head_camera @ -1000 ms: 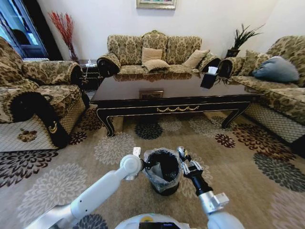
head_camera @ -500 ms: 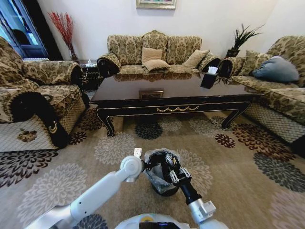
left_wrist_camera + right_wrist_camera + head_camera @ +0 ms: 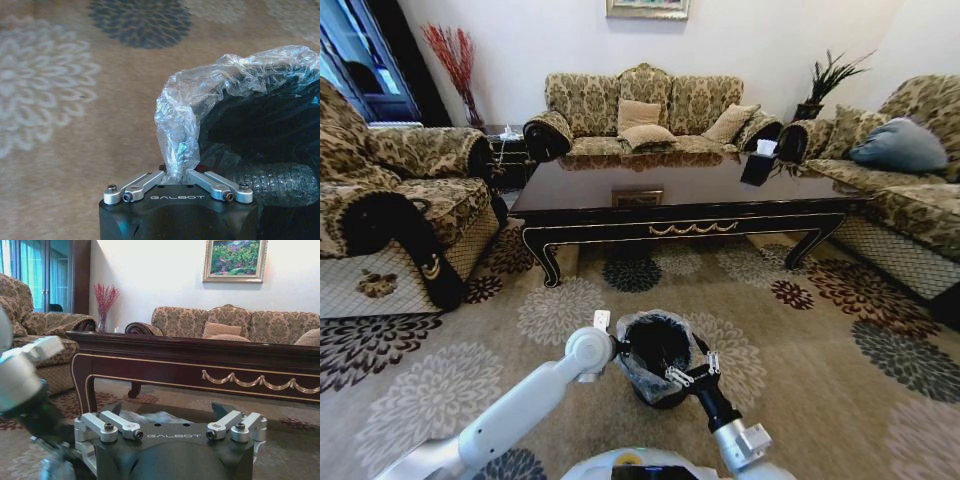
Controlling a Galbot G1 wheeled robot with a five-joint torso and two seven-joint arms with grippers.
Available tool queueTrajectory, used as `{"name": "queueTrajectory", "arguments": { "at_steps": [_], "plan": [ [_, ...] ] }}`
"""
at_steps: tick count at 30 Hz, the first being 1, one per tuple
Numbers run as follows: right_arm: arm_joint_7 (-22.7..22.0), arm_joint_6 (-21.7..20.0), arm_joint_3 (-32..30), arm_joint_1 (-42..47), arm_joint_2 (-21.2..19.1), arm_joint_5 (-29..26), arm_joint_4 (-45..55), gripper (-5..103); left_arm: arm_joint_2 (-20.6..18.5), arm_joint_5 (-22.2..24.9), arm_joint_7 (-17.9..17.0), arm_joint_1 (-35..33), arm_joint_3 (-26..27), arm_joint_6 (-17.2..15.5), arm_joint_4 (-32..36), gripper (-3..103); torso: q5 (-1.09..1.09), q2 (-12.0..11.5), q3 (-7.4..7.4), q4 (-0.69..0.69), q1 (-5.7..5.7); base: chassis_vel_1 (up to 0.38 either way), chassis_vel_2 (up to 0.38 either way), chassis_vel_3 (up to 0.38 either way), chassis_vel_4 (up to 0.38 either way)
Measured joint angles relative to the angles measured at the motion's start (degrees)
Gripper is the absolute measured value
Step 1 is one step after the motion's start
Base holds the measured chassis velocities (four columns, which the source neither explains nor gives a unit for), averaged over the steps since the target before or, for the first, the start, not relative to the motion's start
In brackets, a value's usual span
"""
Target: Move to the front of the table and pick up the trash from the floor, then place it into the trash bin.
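Observation:
The trash bin [image 3: 655, 352], black with a crinkled clear liner [image 3: 200, 95], stands on the carpet in front of the dark table [image 3: 620, 182]. My left gripper [image 3: 618, 352] is at the bin's left rim, shut on a fold of the liner [image 3: 176, 150]. Inside the bin lies a ribbed clear plastic piece of trash [image 3: 280, 182]. My right gripper [image 3: 688, 375] hangs at the bin's near right rim, open with nothing between its fingers [image 3: 117, 410]. It faces the table's ornamented front edge [image 3: 250, 377].
Sofas surround the table: one on the left [image 3: 390, 200], one behind [image 3: 650, 110], one on the right [image 3: 910, 170]. A dark box [image 3: 757, 165] sits on the table. Patterned carpet [image 3: 820, 340] spreads around the bin.
My right gripper swung from the bin's right side over its opening, then drew back and down to the near rim. The left gripper kept its hold on the liner.

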State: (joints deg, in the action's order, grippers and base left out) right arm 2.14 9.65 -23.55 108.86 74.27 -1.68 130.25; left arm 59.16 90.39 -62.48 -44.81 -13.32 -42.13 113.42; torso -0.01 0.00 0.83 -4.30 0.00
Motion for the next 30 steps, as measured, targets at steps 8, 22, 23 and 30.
{"name": "queueTrajectory", "arguments": {
  "at_steps": [8, 22, 23, 30],
  "plan": [
    [-0.2, 0.3, -0.4, 0.0, -0.2, -0.5, -0.5, 100, -5.4, 1.1, 0.5, -5.2, 9.7, 0.0, 2.1, 0, 0.01, 0.0, 0.00, 0.00, 0.00, 0.000, 0.000, 0.000, 0.000],
    [-0.4, 0.3, 0.6, -0.2, -0.3, -0.2, -2.0, 100, -9.1, -1.7, 3.5, -16.3, 19.9, 0.0, 0.8, 0, 0.00, 0.0, 0.00, 0.00, 0.00, 0.000, 0.000, 0.000, 0.000],
    [-0.4, 0.3, 0.6, -0.2, -0.2, -0.1, -2.1, 100, -9.1, -1.9, 3.5, -16.4, 20.0, 0.0, 0.6, 0, 0.00, 0.0, 0.00, 0.00, 0.00, 0.000, 0.000, 0.000, 0.000],
    [-0.7, 0.3, 0.5, -0.5, -0.1, -0.1, -2.5, 100, -8.5, -3.0, 3.5, -17.2, 20.4, 0.0, 0.4, 2, 0.01, 0.0, 0.00, 0.00, 0.00, 0.000, 0.000, 0.000, 0.000]
  ]
}}
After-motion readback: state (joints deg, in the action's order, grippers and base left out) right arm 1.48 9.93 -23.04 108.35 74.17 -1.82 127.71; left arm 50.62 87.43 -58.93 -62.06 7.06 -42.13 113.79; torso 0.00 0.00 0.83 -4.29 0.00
